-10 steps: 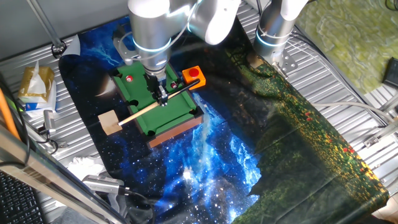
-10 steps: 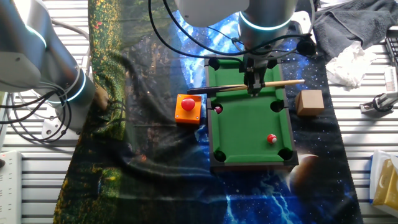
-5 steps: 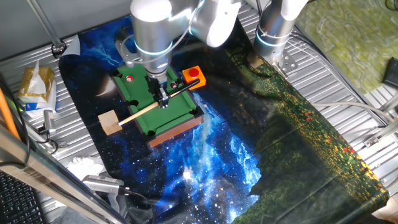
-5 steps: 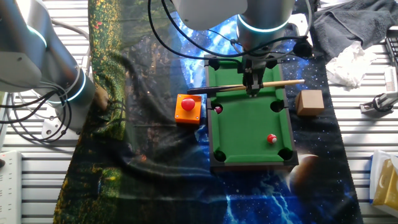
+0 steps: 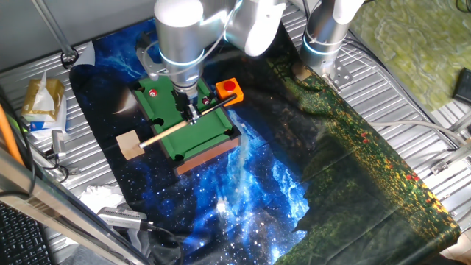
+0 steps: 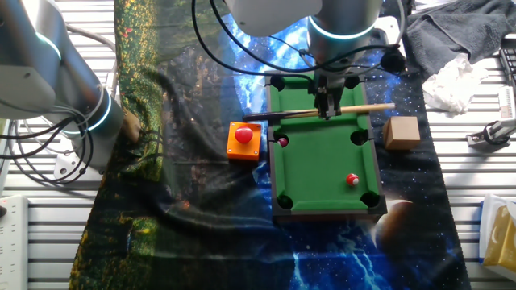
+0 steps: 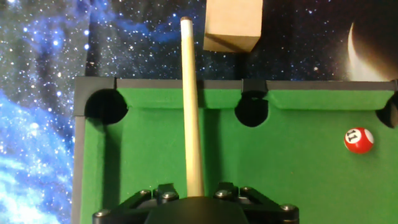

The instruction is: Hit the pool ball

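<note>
Tool (image 6: 328,113) barely shifted; cue (image 6: 318,113) lies crosswise

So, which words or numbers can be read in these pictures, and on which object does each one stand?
"11": on the white spot of the pool ball, in the hand view.
The packet at the table's edge carries print, too blurred to read.
No other text is visible.

Pool table (image 6: 322,173): green felt, black pockets, brown base. Pool ball (image 7: 359,140): bright red, white spot marked 11. Cue (image 7: 191,106): pale wood. Block (image 6: 401,133): tan. Button (image 6: 243,134): red on orange box. Cloth (image 5: 243,184): blue starry galaxy print.
</note>
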`<state>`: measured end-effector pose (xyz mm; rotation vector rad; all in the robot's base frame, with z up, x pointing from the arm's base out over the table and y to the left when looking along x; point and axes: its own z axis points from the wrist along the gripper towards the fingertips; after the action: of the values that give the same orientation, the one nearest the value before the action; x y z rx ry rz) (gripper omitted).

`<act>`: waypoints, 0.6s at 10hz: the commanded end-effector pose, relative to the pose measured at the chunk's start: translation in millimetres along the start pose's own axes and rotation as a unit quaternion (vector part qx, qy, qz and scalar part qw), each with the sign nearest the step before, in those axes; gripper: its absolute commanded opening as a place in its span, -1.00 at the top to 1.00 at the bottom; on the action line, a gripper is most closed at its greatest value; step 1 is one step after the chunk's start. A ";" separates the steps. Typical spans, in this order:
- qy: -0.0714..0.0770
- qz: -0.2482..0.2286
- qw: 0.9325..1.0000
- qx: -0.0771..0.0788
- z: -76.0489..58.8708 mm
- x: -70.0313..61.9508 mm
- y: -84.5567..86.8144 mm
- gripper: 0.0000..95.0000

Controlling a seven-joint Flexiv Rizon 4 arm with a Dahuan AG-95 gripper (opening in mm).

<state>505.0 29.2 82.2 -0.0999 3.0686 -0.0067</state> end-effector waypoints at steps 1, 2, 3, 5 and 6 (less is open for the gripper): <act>0.003 -0.008 1.000 0.000 -4.7 -0.6 -1.3 1.00; 0.007 -0.008 1.000 0.001 -8.8 -1.4 -1.9 1.00; 0.012 -0.006 1.000 0.005 -19.6 -3.3 -3.2 1.00; 0.019 0.005 1.000 0.005 -34.4 -5.3 -4.3 1.00; 0.031 0.039 0.999 0.006 -42.1 -6.0 -4.6 1.00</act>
<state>506.9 24.0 124.2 -0.0375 3.1154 -0.0282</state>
